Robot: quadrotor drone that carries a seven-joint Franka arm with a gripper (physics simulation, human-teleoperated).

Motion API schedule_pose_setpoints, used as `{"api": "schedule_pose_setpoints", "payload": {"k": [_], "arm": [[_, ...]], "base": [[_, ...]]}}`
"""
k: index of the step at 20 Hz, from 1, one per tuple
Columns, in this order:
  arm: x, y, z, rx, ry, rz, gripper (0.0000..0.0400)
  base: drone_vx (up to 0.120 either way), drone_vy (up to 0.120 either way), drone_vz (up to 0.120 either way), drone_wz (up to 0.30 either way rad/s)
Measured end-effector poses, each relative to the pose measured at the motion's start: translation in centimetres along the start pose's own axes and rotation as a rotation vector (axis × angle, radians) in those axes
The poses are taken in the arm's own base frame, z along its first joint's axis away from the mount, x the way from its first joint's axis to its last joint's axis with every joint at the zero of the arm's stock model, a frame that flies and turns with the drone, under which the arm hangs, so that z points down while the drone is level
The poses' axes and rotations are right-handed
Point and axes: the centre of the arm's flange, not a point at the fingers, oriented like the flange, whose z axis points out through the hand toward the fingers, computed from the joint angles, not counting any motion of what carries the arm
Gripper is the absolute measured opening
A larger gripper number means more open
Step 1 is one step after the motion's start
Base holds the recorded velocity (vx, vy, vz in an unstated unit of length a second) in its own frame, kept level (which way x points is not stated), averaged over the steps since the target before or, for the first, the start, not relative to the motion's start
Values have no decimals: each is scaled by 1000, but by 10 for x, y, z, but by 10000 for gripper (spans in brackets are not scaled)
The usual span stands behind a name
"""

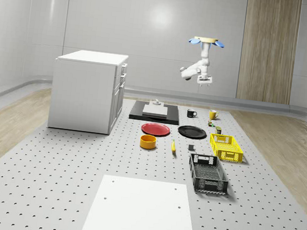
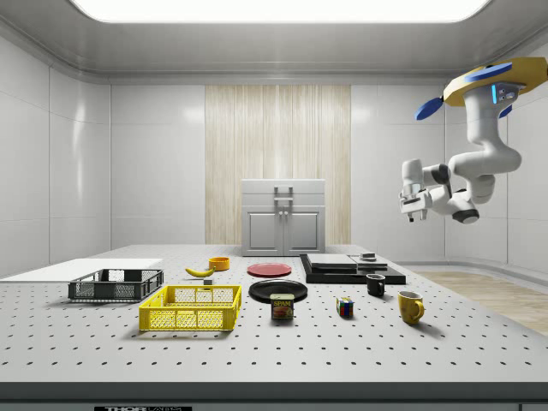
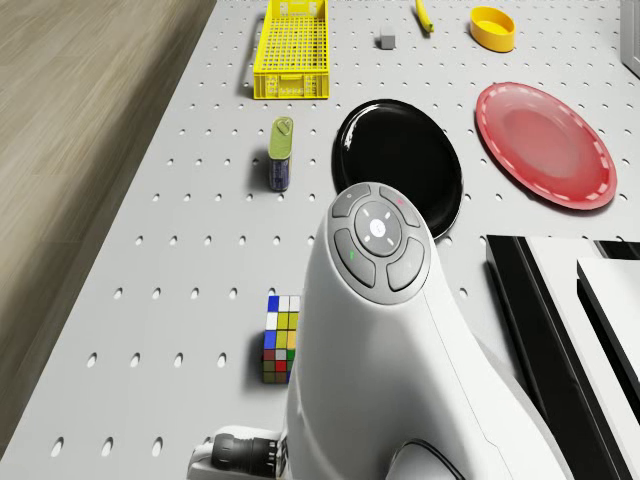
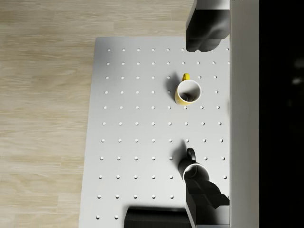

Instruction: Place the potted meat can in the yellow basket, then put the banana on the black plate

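Two mugs, a yellow mug [image 4: 188,92] and a black mug [image 4: 194,172], lie straight below the hand [image 4: 207,118] in the wrist view, both standing near the far edge of the perforated tabletop [image 1: 53,159] where it meets the wood floor. The drone [image 1: 206,42] hovers high in the air over that far edge, well above everything on the tabletop, with the white arm [image 2: 467,167] bent beneath it and the hand [image 1: 204,82] pointing down, touching nothing. Its fingers [image 4: 205,28] stand apart with bare tabletop between them, holding nothing. The potted meat can [image 2: 282,306] stands upright on the tabletop just beside the short end of the yellow basket [image 2: 192,308], outside it, and near the rim of the black plate [image 2: 278,290]. The banana [image 2: 199,271] lies flat on the tabletop beside an orange bowl [image 2: 220,263], apart from the black plate and toward the middle of the tabletop. A red plate [image 1: 155,129] sits next to the black plate, a colour cube [image 3: 280,338] rests between the can and the mugs, and a black basket [image 1: 208,174] lies beyond the yellow one, toward the near edge.
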Motion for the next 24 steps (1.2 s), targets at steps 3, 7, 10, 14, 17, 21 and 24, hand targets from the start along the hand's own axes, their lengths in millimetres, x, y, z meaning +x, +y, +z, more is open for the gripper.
{"api": "schedule_pose_setpoints", "payload": {"k": [3,7,10,14,17,21,24], "arm": [[-3,-3,0,-33,35,-1,400],[-6,-6,0,-56,59,-2,400],[-7,-7,0,-65,69,-2,400],[-7,-7,0,-71,76,-2,400],[-8,-7,0,-74,79,-2,400],[-8,-8,0,-76,81,-2,400],[-8,-8,0,-76,82,-2,400]], "base": [[120,120,0,0],[120,100,0,0],[120,0,-67,0],[120,0,-120,0],[120,0,-120,0],[120,0,-120,0],[120,0,-120,0]]}}
